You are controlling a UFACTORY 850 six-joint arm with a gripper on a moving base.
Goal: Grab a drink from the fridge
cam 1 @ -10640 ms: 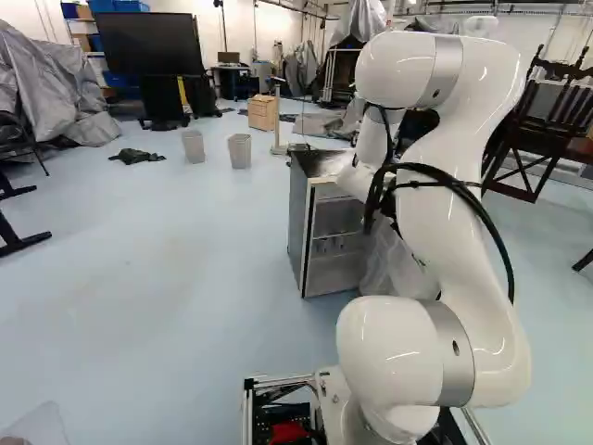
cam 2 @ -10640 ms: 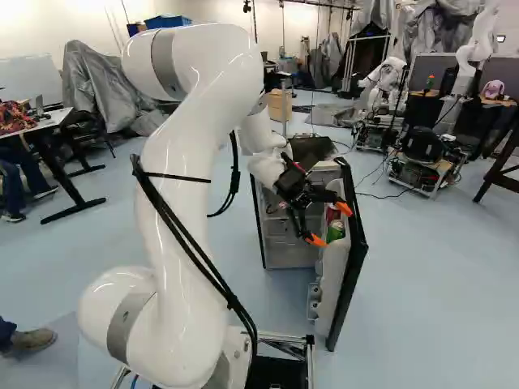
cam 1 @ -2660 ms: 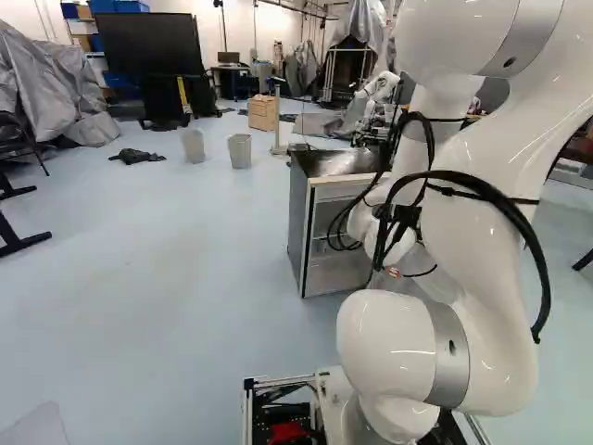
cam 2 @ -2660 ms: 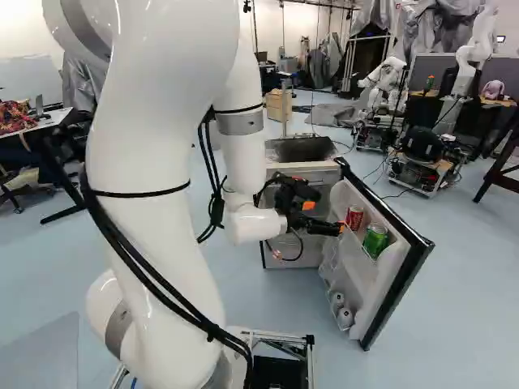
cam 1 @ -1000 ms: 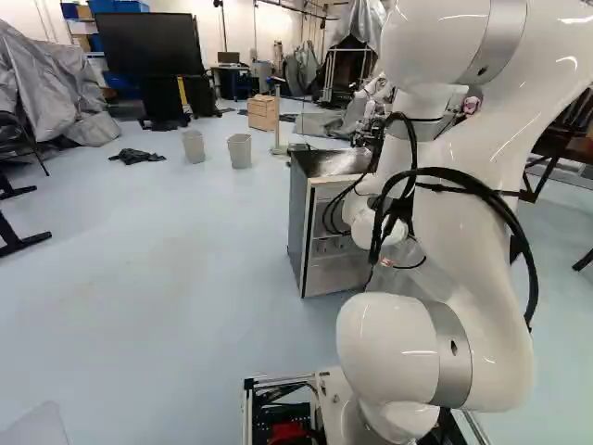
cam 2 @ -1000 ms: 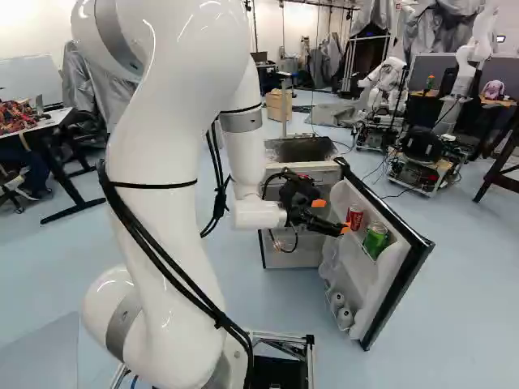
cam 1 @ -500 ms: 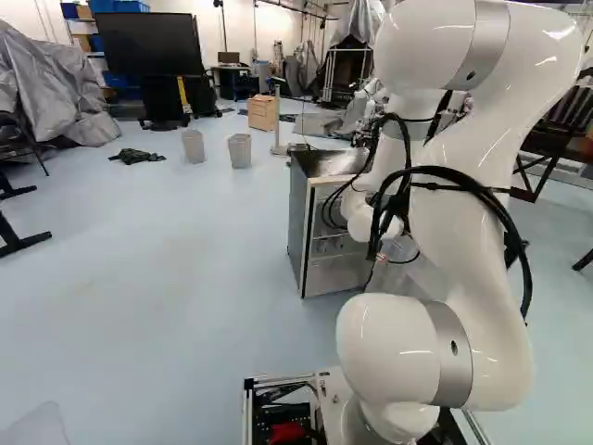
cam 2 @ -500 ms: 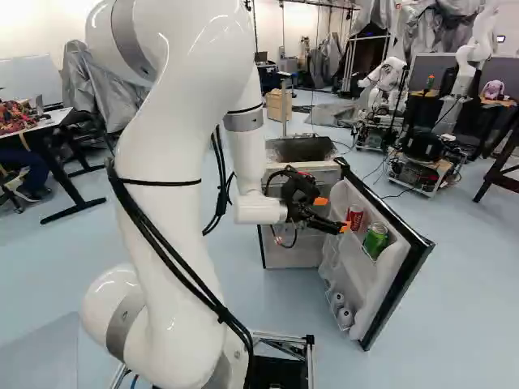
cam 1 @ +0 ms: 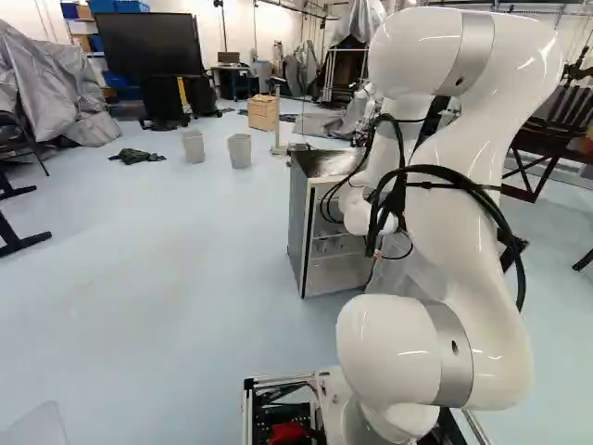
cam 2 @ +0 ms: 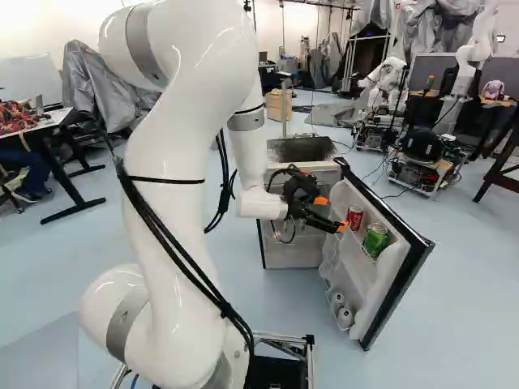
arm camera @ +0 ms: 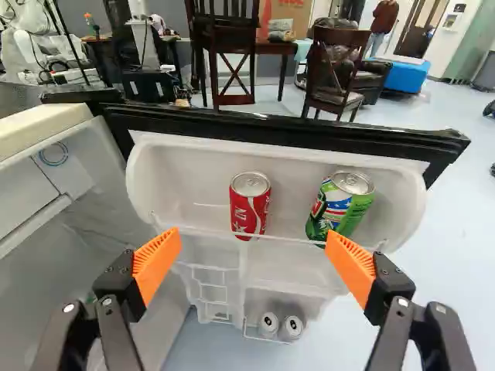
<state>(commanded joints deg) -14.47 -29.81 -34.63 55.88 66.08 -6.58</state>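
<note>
Two lower cans (arm camera: 268, 325); partly hidden.

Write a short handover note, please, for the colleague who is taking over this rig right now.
Gripper: open, holding nothing, facing the upper door shelf.
Drinks: red can and green can both stand in that shelf; what look like two more cans sit lower in the door.
Done: fridge door is open.
Left: line up on one can, close on it, lift it out.
</note>
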